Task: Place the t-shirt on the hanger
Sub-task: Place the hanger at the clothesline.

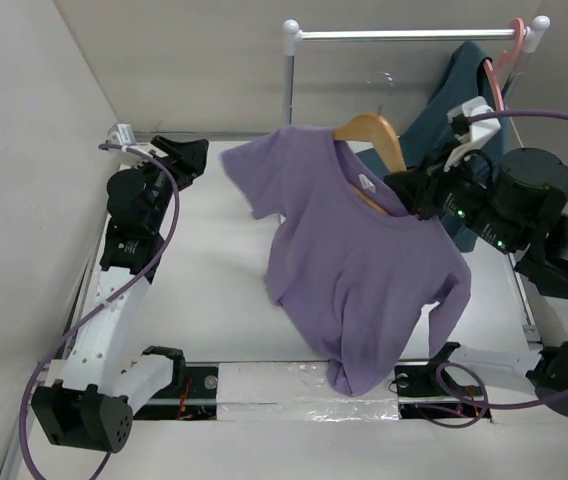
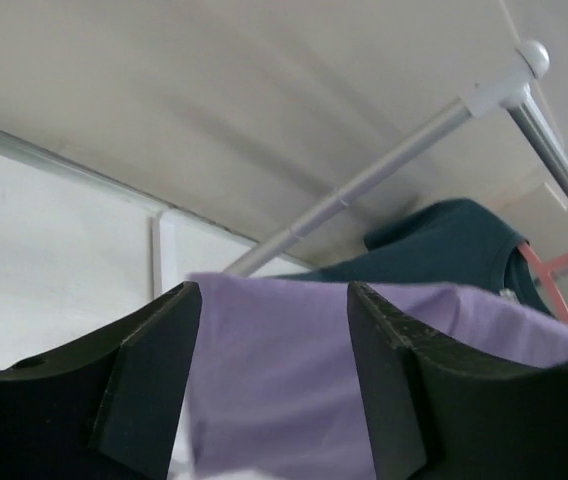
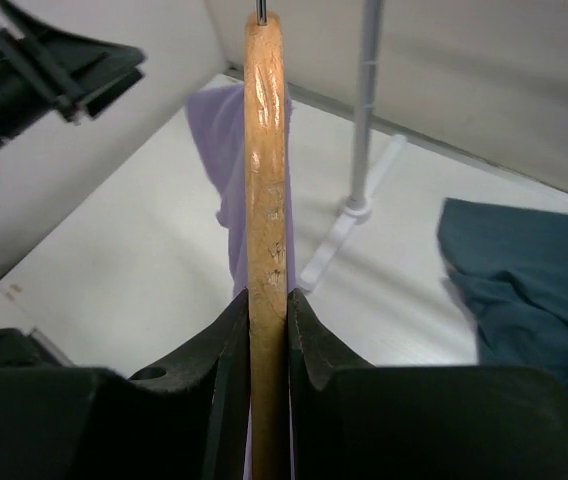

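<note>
Centre frame, the t-shirt [image 1: 354, 270] drapes the hanger [image 1: 369, 128], which the right end effector [image 1: 406, 192] pinches. Upper left, the left end effector [image 1: 192, 152] gapes wide. Upper right, a teal shirt [image 1: 429, 120] crowds the rail [image 1: 404, 34].

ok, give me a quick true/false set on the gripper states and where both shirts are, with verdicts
1. The right gripper is clamped on the wooden hanger. True.
2. The left gripper is shut. False: its fingers are spread, with purple fabric showing between them.
3. The teal t-shirt hangs on a pink hanger from the rail. True.
4. The purple t-shirt lies flat on the table. False: it is draped over the wooden hanger, held up.
</note>
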Controlling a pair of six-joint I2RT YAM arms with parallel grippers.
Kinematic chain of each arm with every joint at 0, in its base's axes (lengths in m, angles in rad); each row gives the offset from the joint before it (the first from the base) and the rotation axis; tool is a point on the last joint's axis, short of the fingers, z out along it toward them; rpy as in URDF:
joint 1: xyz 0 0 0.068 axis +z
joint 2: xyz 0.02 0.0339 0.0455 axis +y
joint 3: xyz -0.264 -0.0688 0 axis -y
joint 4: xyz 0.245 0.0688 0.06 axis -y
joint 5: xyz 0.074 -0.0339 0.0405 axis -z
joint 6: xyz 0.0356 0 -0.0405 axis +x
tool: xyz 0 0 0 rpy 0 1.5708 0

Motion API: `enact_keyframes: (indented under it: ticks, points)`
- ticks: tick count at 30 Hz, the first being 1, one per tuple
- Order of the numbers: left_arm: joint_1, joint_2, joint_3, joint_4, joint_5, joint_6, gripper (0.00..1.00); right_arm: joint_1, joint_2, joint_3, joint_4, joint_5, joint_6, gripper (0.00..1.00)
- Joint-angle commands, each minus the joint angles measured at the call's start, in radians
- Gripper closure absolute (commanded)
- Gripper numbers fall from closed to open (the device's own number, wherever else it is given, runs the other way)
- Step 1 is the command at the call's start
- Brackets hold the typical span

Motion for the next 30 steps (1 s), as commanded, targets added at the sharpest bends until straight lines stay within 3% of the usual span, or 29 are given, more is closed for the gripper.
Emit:
enact_keyframes:
  ticks: [1,7,11,16,21,22,30]
  points:
    - [-0.025,-0.075,0.059,-0.025,0.063,0.062,0.42,-0.084,-0.054,-0.076,0.099,0.024,-0.013,1.0]
    - [-0.025,-0.219,0.027,-0.147,0.175,0.125,0.44,-0.347,-0.065,-0.154,0.15,0.042,-0.028,1.0]
    - [-0.025,-0.317,-0.011,-0.224,0.2,0.207,0.45,-0.527,-0.022,-0.127,0.19,0.009,-0.039,1.0]
    - [-0.102,-0.365,-0.042,-0.336,0.192,0.309,0.45,-0.749,0.088,-0.065,0.24,-0.105,-0.039,1.0]
    - [-0.171,-0.399,-0.076,-0.385,0.145,0.364,0.45,-0.874,0.165,-0.018,0.326,-0.206,0.002,1.0]
    - [-0.182,-0.414,-0.093,-0.385,0.134,0.379,0.45,-0.897,0.173,-0.015,0.341,-0.294,0.013,1.0]
    - [-0.222,-0.426,-0.179,-0.323,0.092,0.407,0.45,-0.948,0.344,0.126,0.362,-0.323,0.048,1.0]
